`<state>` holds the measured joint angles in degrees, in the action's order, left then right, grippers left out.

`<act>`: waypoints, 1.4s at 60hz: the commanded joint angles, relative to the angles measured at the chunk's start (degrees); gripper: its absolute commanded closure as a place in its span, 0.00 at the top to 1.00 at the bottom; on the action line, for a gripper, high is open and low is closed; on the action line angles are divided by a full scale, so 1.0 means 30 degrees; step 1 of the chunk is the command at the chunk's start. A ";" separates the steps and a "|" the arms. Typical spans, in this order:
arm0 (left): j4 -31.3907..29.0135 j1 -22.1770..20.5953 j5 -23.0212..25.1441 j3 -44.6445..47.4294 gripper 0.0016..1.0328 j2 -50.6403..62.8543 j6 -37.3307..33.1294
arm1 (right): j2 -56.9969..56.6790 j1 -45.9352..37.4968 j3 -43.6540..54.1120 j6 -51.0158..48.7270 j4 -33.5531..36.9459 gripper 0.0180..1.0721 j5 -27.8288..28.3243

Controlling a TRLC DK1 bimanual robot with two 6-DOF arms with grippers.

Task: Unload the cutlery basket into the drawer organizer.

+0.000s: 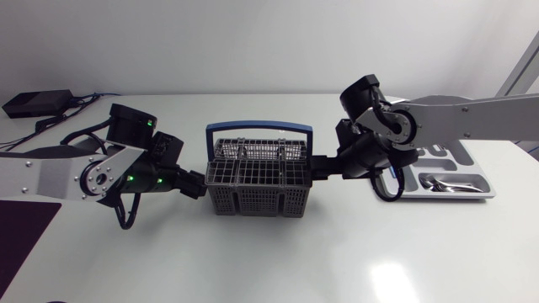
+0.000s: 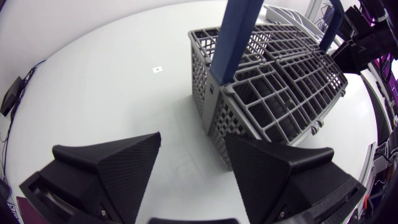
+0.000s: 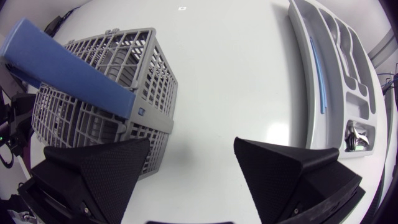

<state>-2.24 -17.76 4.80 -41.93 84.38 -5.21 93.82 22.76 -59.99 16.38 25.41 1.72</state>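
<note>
The grey cutlery basket with a blue handle stands mid-table. My left gripper is open at the basket's left wall. My right gripper is open at its right wall. In the left wrist view the basket is just ahead of my open gripper, nearer one finger. The right wrist view has the basket beside one finger of the open gripper. The white drawer organizer lies at the right, partly hidden by my right arm. Metal cutlery lies in one of its end compartments.
A black box with cables sits at the back left corner. A dark mat covers the front left of the table. There is bare white table in front of the basket and behind it.
</note>
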 commanded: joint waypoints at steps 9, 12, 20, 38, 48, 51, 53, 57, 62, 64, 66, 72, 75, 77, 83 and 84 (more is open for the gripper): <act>0.0337 -0.0350 0.0246 -0.0202 0.71 0.0380 -0.0430 | 0.0689 0.0176 -0.0600 0.0487 -0.0296 0.93 0.0160; 0.0337 -0.0379 0.0246 -0.0290 0.71 0.0438 -0.0460 | 0.0689 0.0146 -0.0630 0.0487 -0.0296 0.93 0.0102; 0.0337 -0.0321 0.0246 -0.0261 0.71 0.0409 -0.0460 | 0.0689 0.0146 -0.0483 0.0487 -0.0266 0.93 -0.0045; 0.0044 0.0119 0.0188 0.0354 0.72 -0.0763 -0.0840 | -0.0160 -0.0176 0.0484 0.0399 -0.0354 0.94 -0.0396; -0.0308 0.0910 0.0217 0.0589 0.77 -0.1788 -0.1133 | -0.1156 -0.0352 0.1158 0.0194 -0.0325 0.94 -0.0748; -0.0367 0.1086 0.0217 0.0647 0.78 -0.2140 -0.1192 | -0.1449 -0.0440 0.1275 0.0164 -0.0296 0.95 -0.0777; -0.0425 0.1232 0.0217 0.0706 0.79 -0.2404 -0.1221 | -0.1655 -0.0557 0.1363 0.0135 -0.0266 0.95 -0.0836; -0.0484 0.1408 0.0188 0.0882 0.83 -0.3077 -0.1221 | -0.2211 -0.0703 0.1568 -0.0011 -0.0237 0.95 -0.0865; -0.0630 0.1466 0.0217 0.1175 0.90 -0.3898 -0.1192 | -0.3119 -0.0908 0.2007 -0.0275 -0.0266 0.95 -0.0865; -0.0630 0.1466 0.0217 0.1292 0.93 -0.4161 -0.1192 | -0.3442 -0.0938 0.2124 -0.0334 -0.0266 0.95 -0.0894; -0.0601 0.1496 0.0217 0.1438 0.96 -0.4542 -0.1133 | -0.3793 -0.1025 0.2271 -0.0392 -0.0266 0.95 -0.0894; -0.0484 0.1642 0.0217 0.1761 0.96 -0.5773 -0.0987 | -0.4848 -0.1055 0.2769 -0.0656 -0.0472 0.95 -0.1129; -0.0484 0.1701 0.0217 0.1819 0.96 -0.6300 -0.0899 | -0.5434 -0.1025 0.3062 -0.0773 -0.0823 0.95 -0.1509; -0.0454 0.1701 0.0188 0.1849 0.96 -0.6769 -0.0899 | -0.5785 -0.1025 0.3267 -0.0861 -0.0940 0.95 -0.1685; -0.0484 0.1818 0.0188 0.1995 0.96 -0.7882 -0.0899 | -0.6752 -0.0967 0.3794 -0.0949 -0.1145 0.95 -0.2242; -0.0484 0.1906 0.0188 0.2054 0.96 -0.8087 -0.0870 | -0.6957 -0.0967 0.3882 -0.0978 -0.1175 0.95 -0.2330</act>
<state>-3.55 -13.10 5.28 -37.32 62.83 -7.55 75.31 20.03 -50.83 14.68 22.48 -4.05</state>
